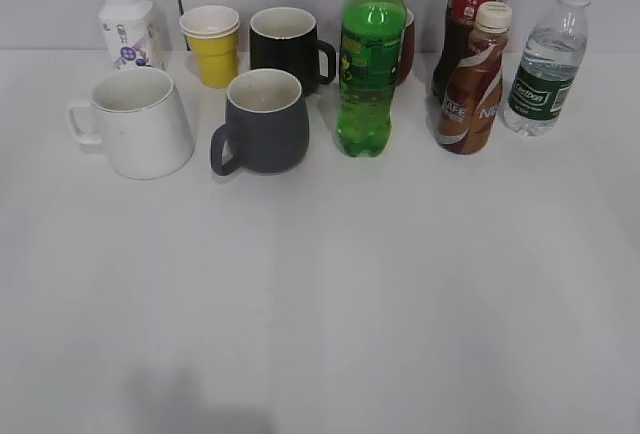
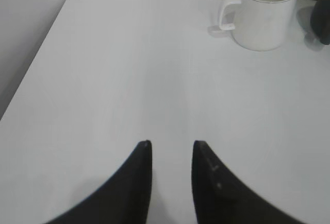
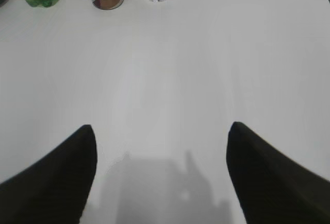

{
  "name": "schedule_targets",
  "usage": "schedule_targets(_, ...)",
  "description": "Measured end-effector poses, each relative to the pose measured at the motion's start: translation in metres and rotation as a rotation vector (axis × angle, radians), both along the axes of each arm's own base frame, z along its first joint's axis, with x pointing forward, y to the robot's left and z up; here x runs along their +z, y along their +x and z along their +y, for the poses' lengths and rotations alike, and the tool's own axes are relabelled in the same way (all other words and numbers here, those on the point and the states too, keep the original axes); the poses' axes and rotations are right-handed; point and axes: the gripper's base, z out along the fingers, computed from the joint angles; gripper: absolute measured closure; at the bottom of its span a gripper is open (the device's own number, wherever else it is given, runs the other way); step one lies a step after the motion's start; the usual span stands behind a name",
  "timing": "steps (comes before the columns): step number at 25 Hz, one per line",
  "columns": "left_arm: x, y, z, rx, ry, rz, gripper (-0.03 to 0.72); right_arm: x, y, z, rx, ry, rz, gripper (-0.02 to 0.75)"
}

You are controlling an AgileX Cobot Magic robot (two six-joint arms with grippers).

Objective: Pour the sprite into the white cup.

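A: Surface status?
B: White table (image 1: 330,294). Sprite (image 1: 370,59) upright in the back row; white cup (image 1: 140,122) far left, grey mug (image 1: 262,121) between them.
A: Grippers?
B: Left gripper (image 2: 171,147) jaws narrowly parted, empty. Right gripper (image 3: 161,130) jaws spread wide, empty.

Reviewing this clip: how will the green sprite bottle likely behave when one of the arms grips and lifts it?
The sprite bottle looks tall and narrow, so a push high up would probably tip it. It seems nearly full of liquid, so likely heavy for its size. Its smooth plastic wall may flex and slip under a squeeze.
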Motion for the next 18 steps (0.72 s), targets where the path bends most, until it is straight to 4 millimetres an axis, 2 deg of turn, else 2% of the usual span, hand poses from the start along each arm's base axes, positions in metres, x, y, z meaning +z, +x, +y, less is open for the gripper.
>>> schedule_targets(9,0.000,0.000,-0.001,-0.008,-0.011,-0.001,0.475,0.000,0.000,0.000,0.000,0.000,0.000,0.152)
schedule_targets(11,0.006,0.000,-0.004,-0.028,-0.036,-0.046,0.475,0.000,0.000,0.000,0.000,0.000,0.000,0.152)
schedule_targets(14,0.032,0.009,-0.013,-0.099,-0.146,-0.285,0.475,0.000,0.000,0.000,0.000,0.000,0.000,0.152)
schedule_targets(18,0.064,0.024,-0.012,-0.100,-0.201,-0.615,0.475,0.000,0.000,0.000,0.000,0.000,0.000,0.152)
